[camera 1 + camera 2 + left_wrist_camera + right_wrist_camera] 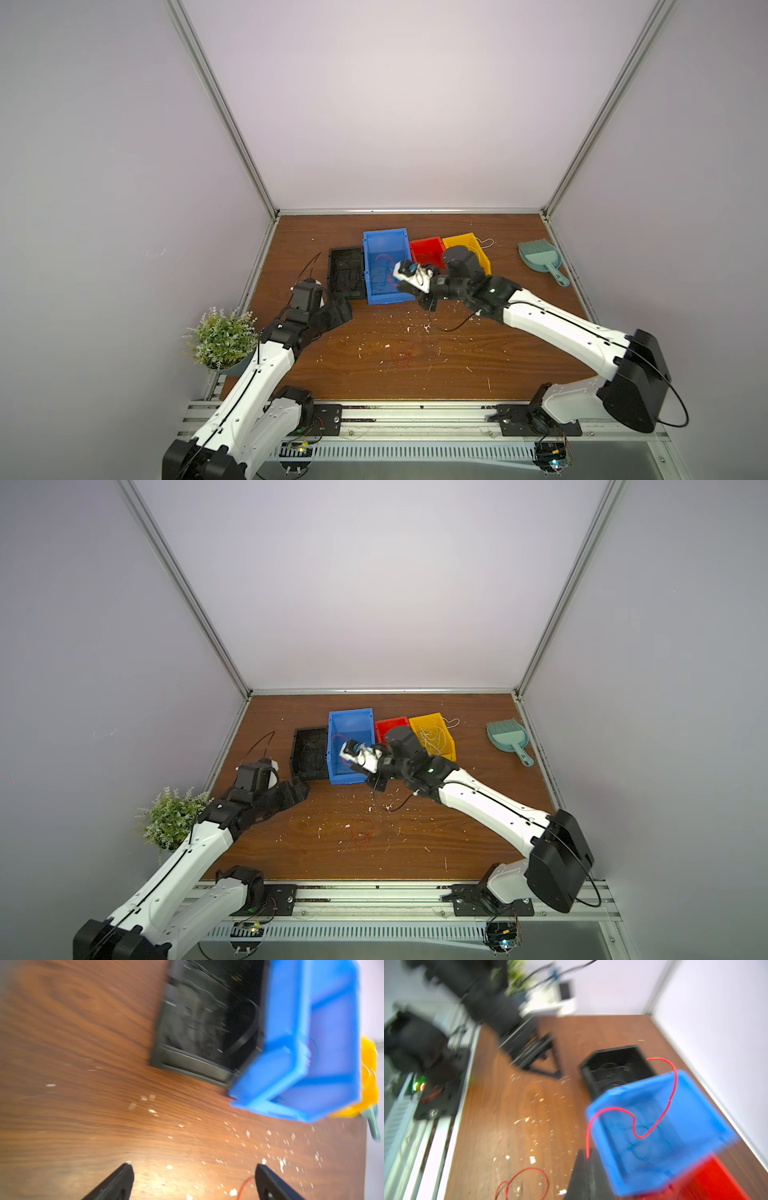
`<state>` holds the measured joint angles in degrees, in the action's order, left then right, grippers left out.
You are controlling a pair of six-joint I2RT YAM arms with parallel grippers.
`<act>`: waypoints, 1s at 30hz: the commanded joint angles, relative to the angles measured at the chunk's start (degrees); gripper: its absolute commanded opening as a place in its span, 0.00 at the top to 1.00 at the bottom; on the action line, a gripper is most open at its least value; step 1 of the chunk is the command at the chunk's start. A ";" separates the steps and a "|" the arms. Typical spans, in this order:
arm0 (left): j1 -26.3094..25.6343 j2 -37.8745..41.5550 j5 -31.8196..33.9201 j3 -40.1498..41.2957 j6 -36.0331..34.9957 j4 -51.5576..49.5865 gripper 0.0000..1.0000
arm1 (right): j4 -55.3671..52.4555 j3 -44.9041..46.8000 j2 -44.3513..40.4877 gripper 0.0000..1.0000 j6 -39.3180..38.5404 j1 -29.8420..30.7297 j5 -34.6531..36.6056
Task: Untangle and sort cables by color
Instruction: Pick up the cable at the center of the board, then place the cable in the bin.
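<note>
Motion blur smears the blue cables (638,1155) inside the blue bin (708,1113).

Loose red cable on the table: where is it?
In both top views the loose red cable lies coiled on the table, roughly centred, robot-side of the blue bin.

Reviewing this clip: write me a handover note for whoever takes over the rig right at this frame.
Left gripper: open, empty, over the table near the black bin.
Right gripper: shut on a red cable that loops over the blue bin.
Done: black cables in the black bin, blue cables in the blue bin, white cables in the yellow bin.
To do: put the held cable in the red bin; fetch the second red cable from the table; one white cable hangs over the yellow bin's rim.
</note>
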<state>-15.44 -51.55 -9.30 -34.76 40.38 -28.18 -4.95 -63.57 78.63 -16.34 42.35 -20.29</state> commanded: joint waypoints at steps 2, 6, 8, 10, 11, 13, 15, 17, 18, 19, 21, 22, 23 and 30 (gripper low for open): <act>-7.20 -2.87 1.61 -1.94 -2.10 0.64 0.08 | -1.43 2.07 0.04 1.00 12.55 -8.49 -4.83; -12.46 -5.14 1.96 -1.60 -3.44 1.93 0.10 | -3.72 0.11 4.33 1.00 14.47 -13.42 -8.62; -14.67 -6.33 1.30 -1.37 -3.88 2.72 0.11 | -3.88 -0.84 7.63 1.00 15.14 -14.97 -9.26; -16.18 -7.21 0.53 -1.36 -4.07 3.26 0.11 | -3.97 -2.22 11.07 1.00 15.55 -15.84 -7.91; -16.86 -7.53 0.19 -1.26 -4.27 3.59 0.11 | -4.08 -3.32 13.07 1.00 15.46 -16.06 -6.35; -17.93 -7.99 -0.51 -1.01 -4.96 4.29 0.12 | -4.13 -5.92 16.91 1.00 14.96 -16.18 -5.87; -18.89 -8.45 -0.89 -1.00 -5.53 4.66 0.13 | -4.02 -8.70 21.22 1.00 14.98 -16.16 -5.84; -19.27 -8.70 -1.49 -0.94 -5.73 4.87 0.14 | -5.36 -12.39 25.29 1.00 14.51 -16.16 -5.22; -19.27 -8.66 -1.66 -0.85 -5.79 4.98 0.14 | -6.56 -14.59 27.15 0.99 14.56 -16.08 -3.78; -19.29 -8.57 -1.86 -0.75 -5.82 5.15 0.14 | -7.27 -16.35 28.53 0.97 14.82 -16.07 -2.38; -19.35 -8.32 -1.95 -0.45 -5.93 5.40 0.15 | -7.58 -18.16 29.49 0.86 15.22 -16.11 -0.20; -19.29 -8.17 -1.88 -0.31 -5.93 5.59 0.15 | -7.30 -18.32 29.27 0.80 15.46 -15.99 0.84; -19.34 -8.05 -1.78 -0.14 -5.86 5.71 0.15 | -7.18 -18.30 28.86 0.77 15.38 -15.98 1.34; -19.28 -6.31 1.05 -0.37 -4.12 7.67 0.13 | -8.25 -12.02 19.68 0.67 14.04 -14.47 6.47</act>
<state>-34.22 -59.18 -10.00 -35.35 35.83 -22.06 -11.94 -77.71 105.32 -1.56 26.68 -16.34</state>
